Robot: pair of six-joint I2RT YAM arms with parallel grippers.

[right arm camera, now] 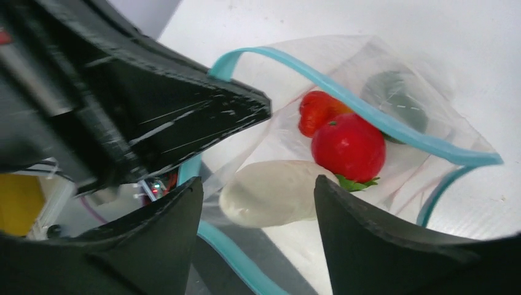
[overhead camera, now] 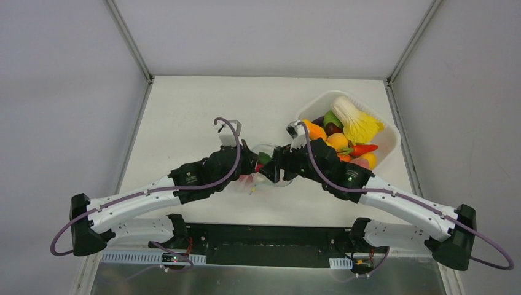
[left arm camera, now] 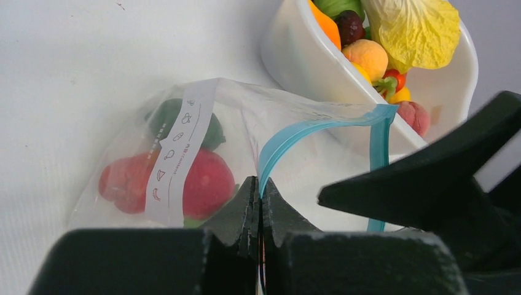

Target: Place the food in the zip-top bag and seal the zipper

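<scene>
Pinching the thin teal-blue zipper strip (left arm camera: 295,135) of the clear crinkly plastic zip-top bag (left arm camera: 246,110), the left hand (left arm camera: 259,203) is clenched. The right hand (right arm camera: 258,181) is released, jaws apart at the bag's mouth. The bag lies mid-tabletop with glossy red toy fruits (right arm camera: 348,146) inside, and a white rounded plastic tub (overhead camera: 387,138) sits by the right edge.

"Content" on label strip (left arm camera: 182,138), zip-top bag (left arm camera: 279,114)

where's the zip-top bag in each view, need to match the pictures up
Top external: zip-top bag mid-table, between the left gripper and right gripper, mostly hidden by them.
Left wrist: the bag centre-left, its teal zipper pinched at bottom centre.
Right wrist: the bag centre to right, mouth open toward the camera.
Shared landmark: the dark green food inside it, visible in all three.
</scene>
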